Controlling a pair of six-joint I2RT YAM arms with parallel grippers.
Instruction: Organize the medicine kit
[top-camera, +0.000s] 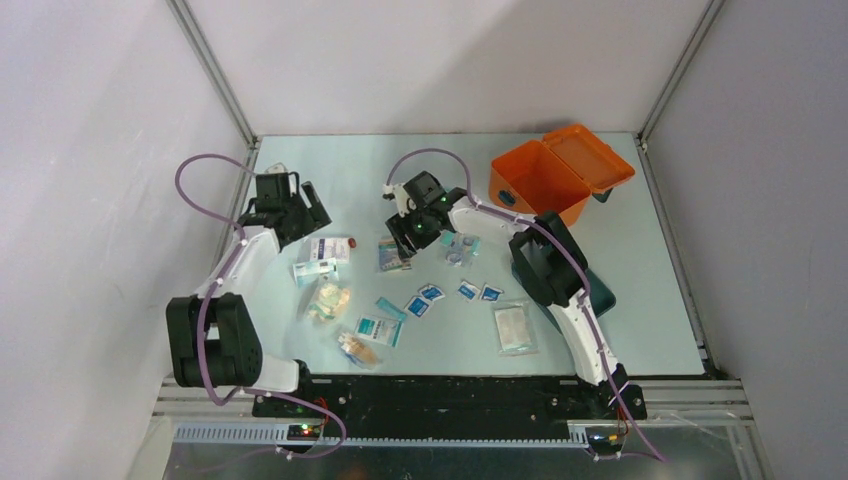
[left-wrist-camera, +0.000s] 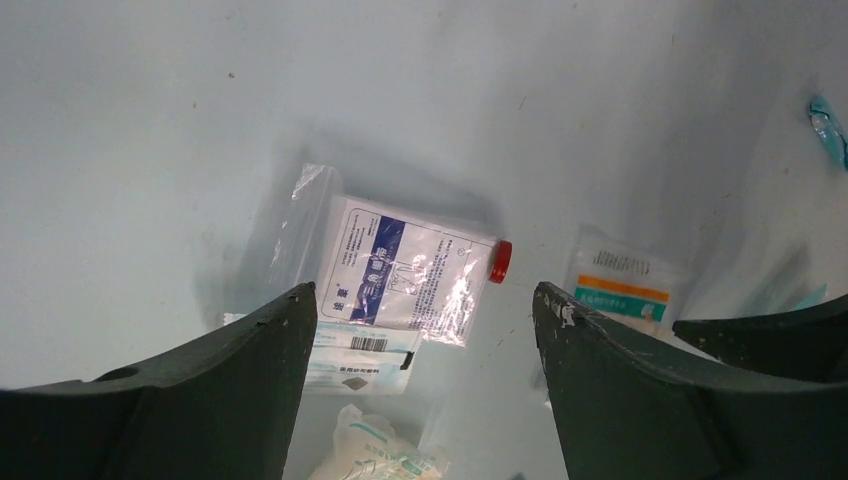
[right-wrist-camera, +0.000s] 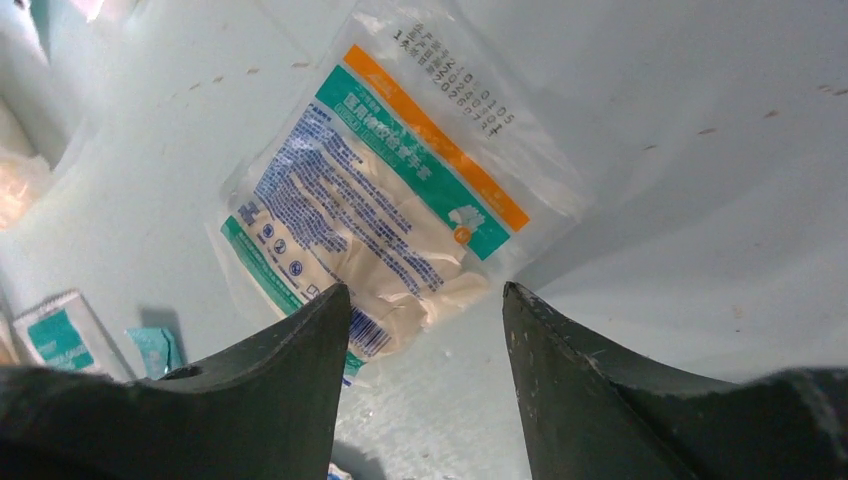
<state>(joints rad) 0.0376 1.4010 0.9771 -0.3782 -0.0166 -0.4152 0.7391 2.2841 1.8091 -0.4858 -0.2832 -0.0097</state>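
Observation:
The orange medicine kit (top-camera: 545, 180) stands at the back right with its lid swung open. Its dark teal tray (top-camera: 603, 297) lies on the table, half hidden behind the right arm. My left gripper (top-camera: 303, 212) (left-wrist-camera: 425, 295) hangs open above a white pouch with a blue label and a red cap (top-camera: 332, 248) (left-wrist-camera: 400, 275), holding nothing. My right gripper (top-camera: 408, 238) (right-wrist-camera: 425, 290) is open over a clear packet with teal and orange stripes (top-camera: 393, 255) (right-wrist-camera: 390, 200). Its left finger overlaps the packet's corner, and nothing sits between the jaws.
Small blue-white sachets (top-camera: 430, 293) lie in a row mid-table. A clear flat packet (top-camera: 515, 327) lies near the front, teal packets (top-camera: 378, 328) and crumpled bags (top-camera: 328, 300) to the left. A barcode packet (left-wrist-camera: 360, 355) lies under the pouch. Walls and frame posts close in the table.

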